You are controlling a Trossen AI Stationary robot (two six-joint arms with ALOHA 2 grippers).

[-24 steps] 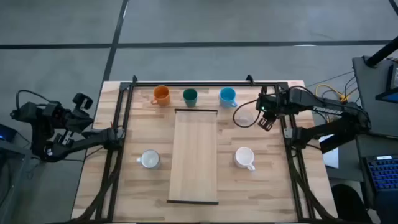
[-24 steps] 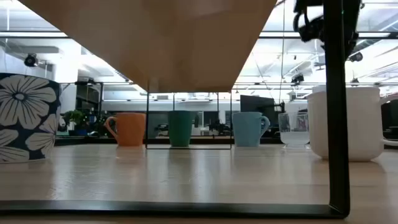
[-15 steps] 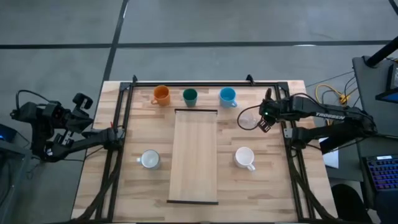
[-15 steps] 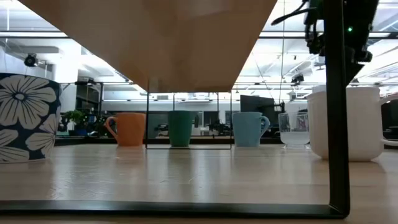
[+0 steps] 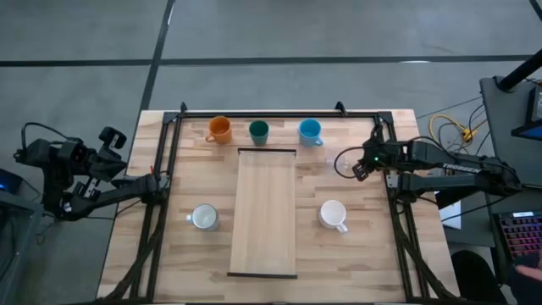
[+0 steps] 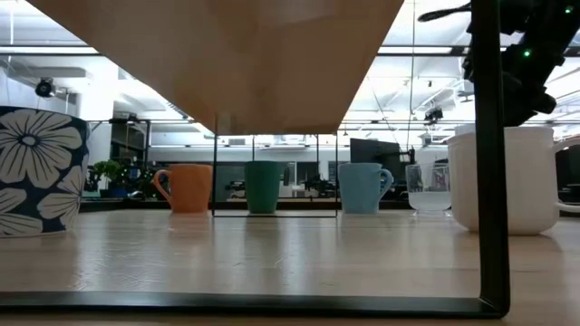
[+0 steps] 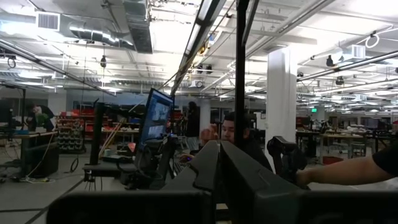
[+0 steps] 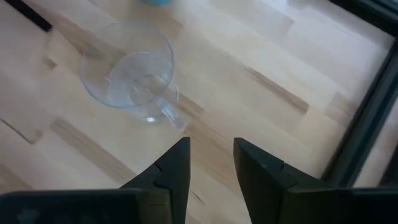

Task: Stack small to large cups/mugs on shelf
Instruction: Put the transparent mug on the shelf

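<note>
The clear glass (image 5: 345, 161) stands upright on the table right of the shelf (image 5: 266, 212), and shows in the right wrist view (image 8: 129, 71). My right gripper (image 5: 360, 172) is open just right of the glass, above the table, its fingers (image 8: 177, 168) short of the handle and touching nothing. The orange mug (image 5: 219, 130), green cup (image 5: 259, 131) and blue mug (image 5: 310, 131) stand in a row at the far edge. The white mug (image 5: 333, 215) and a flower-patterned mug (image 5: 203, 218) flank the shelf. My left gripper (image 7: 219, 165) is shut, off the table's left side.
A dark frame rail (image 5: 391, 195) runs along the table's right side under my right arm, and another (image 5: 161, 195) along the left. Bare tabletop lies between the glass and the white mug. People sit in the room beyond the table.
My right gripper has come down a little, still just right of the clear glass. The glass and the other cups have stayed where they were.
</note>
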